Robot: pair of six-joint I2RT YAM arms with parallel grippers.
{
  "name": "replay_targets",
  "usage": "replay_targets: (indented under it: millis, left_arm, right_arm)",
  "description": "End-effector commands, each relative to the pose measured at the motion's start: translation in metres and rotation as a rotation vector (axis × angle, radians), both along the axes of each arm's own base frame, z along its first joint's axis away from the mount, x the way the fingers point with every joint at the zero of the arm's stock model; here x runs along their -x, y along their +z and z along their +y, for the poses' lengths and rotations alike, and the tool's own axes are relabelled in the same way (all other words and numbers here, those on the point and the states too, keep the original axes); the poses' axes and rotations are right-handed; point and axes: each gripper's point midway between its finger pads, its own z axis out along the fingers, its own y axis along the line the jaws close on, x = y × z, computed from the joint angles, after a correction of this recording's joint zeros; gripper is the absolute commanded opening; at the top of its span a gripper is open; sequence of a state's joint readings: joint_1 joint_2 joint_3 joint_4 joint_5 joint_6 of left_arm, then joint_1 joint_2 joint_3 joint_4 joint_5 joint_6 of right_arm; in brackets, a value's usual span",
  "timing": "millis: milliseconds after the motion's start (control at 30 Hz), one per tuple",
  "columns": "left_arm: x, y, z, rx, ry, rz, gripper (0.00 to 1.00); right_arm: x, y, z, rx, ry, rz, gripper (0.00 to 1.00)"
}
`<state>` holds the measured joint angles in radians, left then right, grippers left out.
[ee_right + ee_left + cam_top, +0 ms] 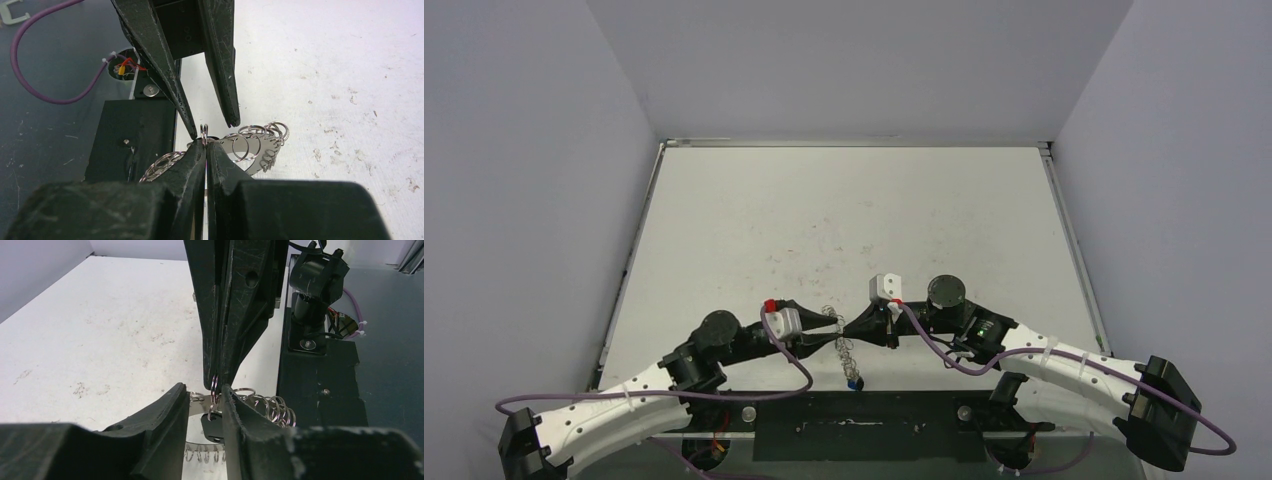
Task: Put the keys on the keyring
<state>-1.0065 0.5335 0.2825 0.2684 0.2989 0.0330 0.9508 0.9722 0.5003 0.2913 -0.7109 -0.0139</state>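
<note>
The keyring [278,409] is a flat silvery band fringed with small wire loops, and it hangs high above the table between both grippers. My right gripper [205,142] is shut on one small loop at its top. A black-headed key [214,426] dangles from that loop, between the fingers of my left gripper [203,390]. The left gripper is open, and its right finger stands close beside the key. In the top view the left gripper [834,328] and right gripper [861,325] meet tip to tip, with the keyring [846,352] hanging under them. A second black key shows at the keyring's low end.
A blue-headed key [855,383] hangs at the keyring's low end, near the table's front edge. The black base plate [854,425] and both arm mounts lie just behind it. Grey walls close in the table on three sides.
</note>
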Motion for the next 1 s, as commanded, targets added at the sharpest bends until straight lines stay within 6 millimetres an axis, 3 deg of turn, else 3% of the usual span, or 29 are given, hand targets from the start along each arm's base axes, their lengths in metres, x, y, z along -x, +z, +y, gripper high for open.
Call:
replay_targets:
  millis: [0,133,333,400,500,733,767,900,967]
  left_arm:
    - [-0.001,0.013,-0.005,0.057,-0.005,-0.005,0.25]
    - [-0.002,0.005,-0.008,0.024,-0.004,0.006,0.18]
    - [-0.006,-0.003,-0.006,-0.021,0.012,0.007,0.22]
    - [-0.006,-0.002,-0.005,-0.024,0.014,-0.001,0.18]
    - [-0.007,-0.003,-0.003,-0.027,0.029,0.002,0.01]
    - [-0.013,-0.008,0.003,-0.091,0.074,0.041,0.0]
    - [-0.013,-0.007,0.003,-0.099,0.074,0.041,0.0]
    - [-0.011,-0.002,0.006,-0.142,0.066,0.036,0.0]
    - [-0.01,-0.002,0.008,-0.184,0.056,0.031,0.0]
  right_arm:
    - [0.0,0.034,0.005,-0.11,0.014,-0.076,0.0]
    - [0.0,0.034,0.004,-0.108,0.012,-0.075,0.0]
    - [0.0,0.035,0.003,-0.11,0.006,-0.079,0.0]
    - [0.0,0.035,0.004,-0.108,0.007,-0.078,0.0]
    - [0.0,0.034,0.004,-0.107,0.009,-0.077,0.0]
    - [-0.001,0.034,0.005,-0.103,0.008,-0.079,0.0]
    - [-0.002,0.034,0.005,-0.1,0.005,-0.079,0.01]
    - [-0.004,0.033,0.003,-0.08,-0.006,-0.087,0.31]
    - [-0.005,0.034,0.001,-0.073,-0.013,-0.094,0.41]
